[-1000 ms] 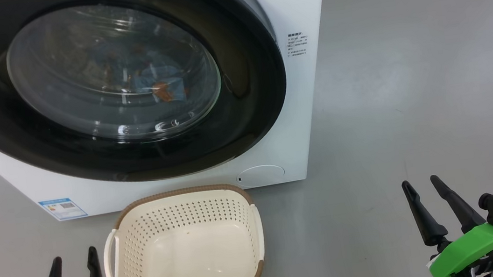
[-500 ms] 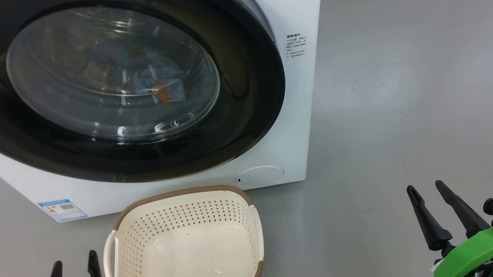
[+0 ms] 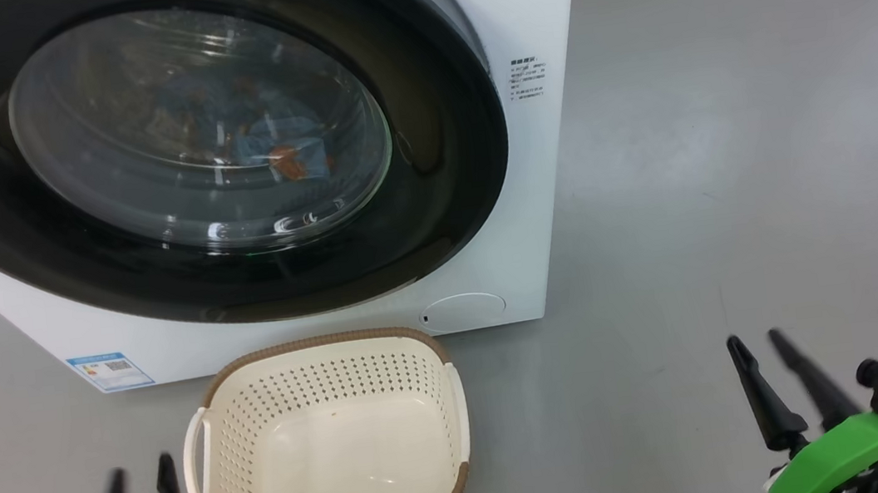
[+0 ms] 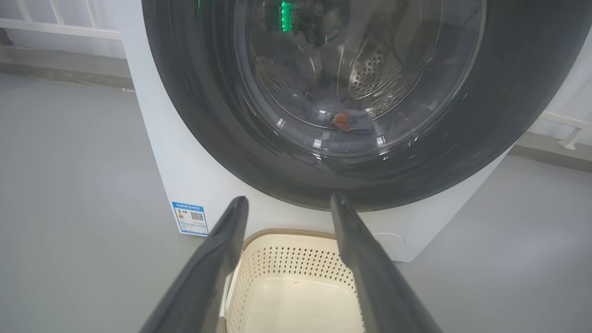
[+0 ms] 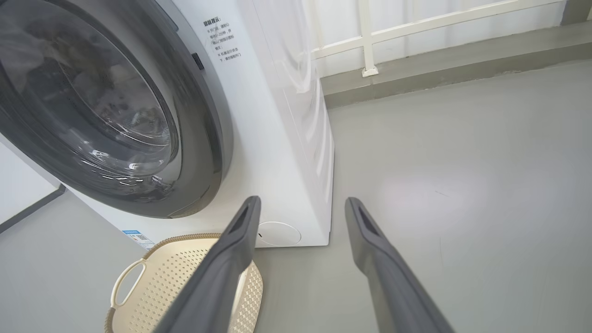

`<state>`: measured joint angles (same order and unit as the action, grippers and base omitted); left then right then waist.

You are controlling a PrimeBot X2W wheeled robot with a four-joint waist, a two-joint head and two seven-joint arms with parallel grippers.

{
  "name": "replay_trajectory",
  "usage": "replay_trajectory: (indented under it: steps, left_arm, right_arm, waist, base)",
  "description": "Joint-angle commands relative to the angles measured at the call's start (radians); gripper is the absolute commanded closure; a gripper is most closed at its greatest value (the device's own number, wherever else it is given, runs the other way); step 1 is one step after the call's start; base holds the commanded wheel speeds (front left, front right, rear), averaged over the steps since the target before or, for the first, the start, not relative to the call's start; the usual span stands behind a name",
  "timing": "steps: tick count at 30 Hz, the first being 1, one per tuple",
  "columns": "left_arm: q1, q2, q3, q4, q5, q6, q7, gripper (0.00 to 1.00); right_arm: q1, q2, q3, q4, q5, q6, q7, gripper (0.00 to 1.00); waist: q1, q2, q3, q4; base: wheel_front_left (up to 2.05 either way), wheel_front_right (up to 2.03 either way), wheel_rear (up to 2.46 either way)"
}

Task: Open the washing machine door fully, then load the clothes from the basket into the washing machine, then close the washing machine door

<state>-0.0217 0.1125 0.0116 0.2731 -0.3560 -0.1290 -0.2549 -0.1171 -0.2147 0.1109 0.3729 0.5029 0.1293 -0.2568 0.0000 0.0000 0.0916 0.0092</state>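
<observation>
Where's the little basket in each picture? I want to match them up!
Head view: the basket sits at the bottom middle.
Left wrist view: the basket is at the bottom edge, between the left hand's fingers.
Right wrist view: the basket is bottom left, partly behind a finger of the right hand.
Shared landmark: the round white cap low on the washing machine, near the basket.

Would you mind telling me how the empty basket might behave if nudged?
The basket looks like thin perforated plastic and is empty, so probably light. On the smooth floor it would likely slide rather than tip, being broad and low.
</observation>
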Motion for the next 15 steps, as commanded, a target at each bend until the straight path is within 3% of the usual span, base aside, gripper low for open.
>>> replay_trajectory:
  steps: [1, 10, 15]
  left_arm:
    - [0.002, -0.003, -0.001, 0.004, -0.002, 0.000, 0.001, 1.00]
    - [0.008, -0.024, -0.001, 0.025, -0.070, 0.000, 0.022, 1.00]
    - [0.005, -0.026, 0.002, 0.024, -0.110, 0.000, 0.033, 1.00]
  right_arm:
    - [0.000, 0.002, 0.001, 0.004, 0.002, 0.000, 0.000, 1.00]
    - [0.007, 0.024, -0.006, 0.020, 0.063, 0.000, 0.020, 1.00]
    - [0.007, 0.028, -0.012, 0.017, 0.099, 0.000, 0.031, 1.00]
  waist:
    - [0.0000, 0.0000, 0.000, 0.000]
    - [0.0023, 0.0000, -0.007, -0.001]
    - [0.0003, 0.0000, -0.008, -0.001]
  base:
    - [0.00, 0.00, 0.00]
    - [0.00, 0.00, 0.00]
    - [0.00, 0.00, 0.00]
